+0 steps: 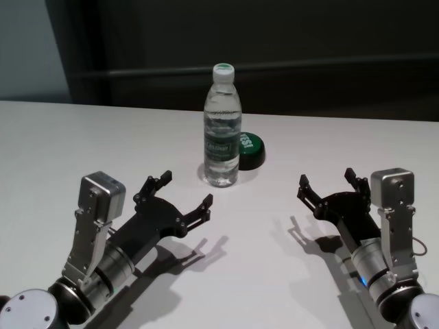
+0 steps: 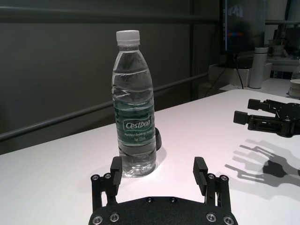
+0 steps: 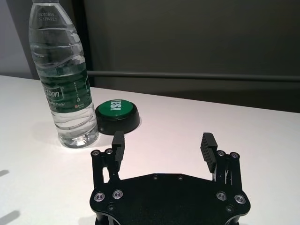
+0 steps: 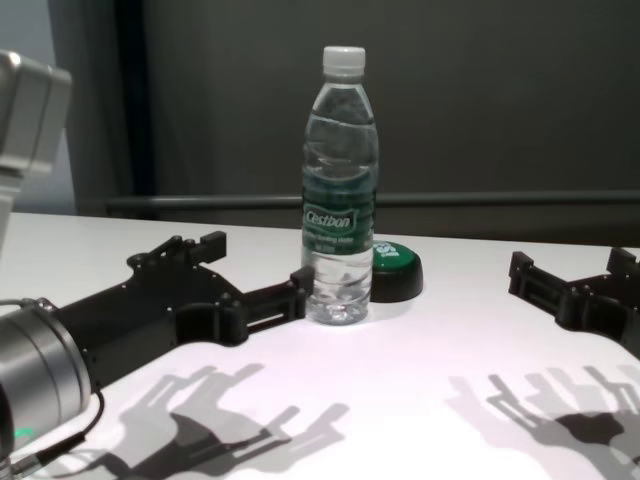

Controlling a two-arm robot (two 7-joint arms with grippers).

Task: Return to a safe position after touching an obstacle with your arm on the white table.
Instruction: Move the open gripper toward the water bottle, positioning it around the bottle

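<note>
The obstacle, a tall clear water bottle [image 1: 222,130] with a white cap and green "Cestbon" label, stands upright on the white table [image 1: 82,137] near its far middle. It also shows in the left wrist view [image 2: 133,108], the right wrist view [image 3: 63,79] and the chest view [image 4: 340,200]. My left gripper [image 1: 185,190] is open and empty, low over the table, a short way in front and to the left of the bottle, not touching it. My right gripper [image 1: 326,179] is open and empty, over the table at the right, well apart from the bottle.
A low round green-topped black button [image 1: 251,147] sits just behind and to the right of the bottle. The table's far edge meets a dark wall with a horizontal rail [image 1: 329,65]. A white flask [image 2: 258,67] stands on a desk far off.
</note>
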